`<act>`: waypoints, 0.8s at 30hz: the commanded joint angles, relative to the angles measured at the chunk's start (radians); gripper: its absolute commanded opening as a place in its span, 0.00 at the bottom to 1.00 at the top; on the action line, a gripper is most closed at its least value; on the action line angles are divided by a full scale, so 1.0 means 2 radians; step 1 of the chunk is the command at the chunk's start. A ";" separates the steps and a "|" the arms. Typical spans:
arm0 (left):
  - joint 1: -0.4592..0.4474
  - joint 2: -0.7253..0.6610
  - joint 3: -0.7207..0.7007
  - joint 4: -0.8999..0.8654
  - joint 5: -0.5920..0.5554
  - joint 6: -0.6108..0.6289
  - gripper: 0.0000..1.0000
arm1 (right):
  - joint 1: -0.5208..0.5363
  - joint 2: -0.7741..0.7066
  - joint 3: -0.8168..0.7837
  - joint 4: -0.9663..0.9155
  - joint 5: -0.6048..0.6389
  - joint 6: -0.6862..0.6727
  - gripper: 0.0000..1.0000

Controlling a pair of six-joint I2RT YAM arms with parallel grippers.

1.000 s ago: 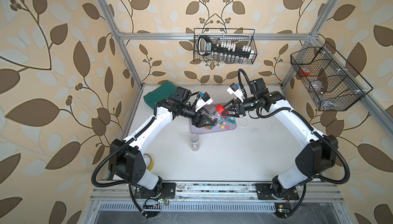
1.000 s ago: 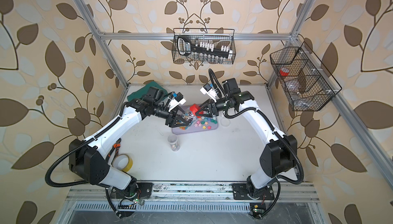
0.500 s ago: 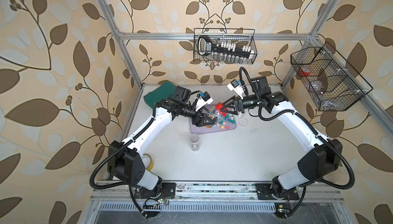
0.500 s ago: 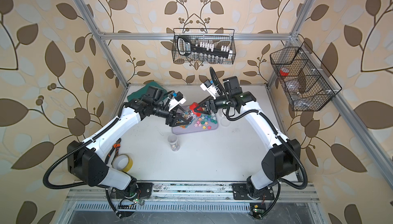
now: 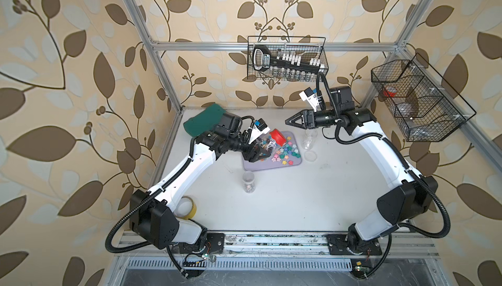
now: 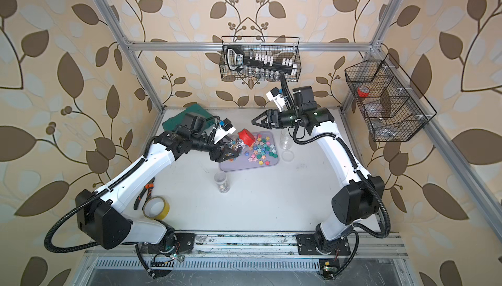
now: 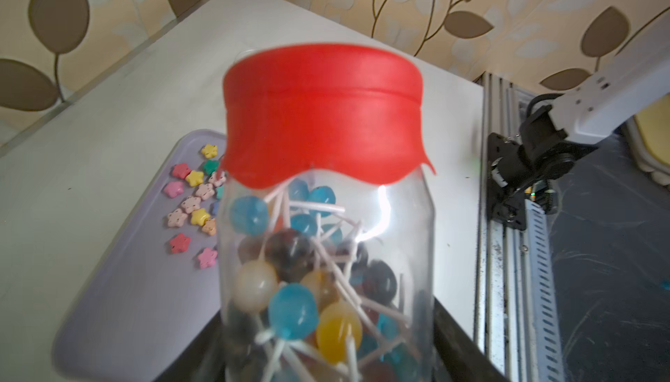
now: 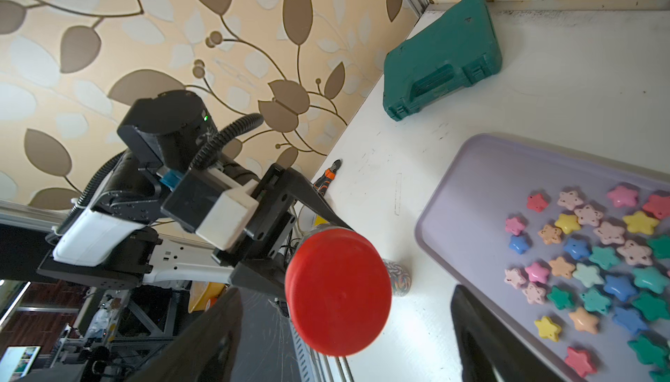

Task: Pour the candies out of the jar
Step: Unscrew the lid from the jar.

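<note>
The right pincer (image 5: 288,121), jaws apart, has backed off to one o'clock of the red lid (image 5: 277,137); the left pincer (image 5: 258,156) clamps the still-capped jar (image 7: 326,260): no pour yet.

Tilted jar (image 5: 267,144) over tray (image 5: 251,166); candies (image 5: 282,154) on tray; case (image 5: 202,120) behind; vial (image 5: 248,181) before tray.

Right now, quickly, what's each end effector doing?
Left end effector: closed on the lollipop jar, red lid on.
Right end effector: open, holding nothing.
</note>
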 commanded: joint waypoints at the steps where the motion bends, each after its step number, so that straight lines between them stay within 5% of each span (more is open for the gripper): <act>1: -0.023 -0.028 -0.002 0.025 -0.082 0.039 0.43 | 0.008 0.032 0.030 -0.080 0.005 -0.012 0.86; 24: -0.033 -0.035 -0.026 0.059 -0.081 0.027 0.43 | 0.056 0.083 0.028 -0.131 0.012 -0.037 0.74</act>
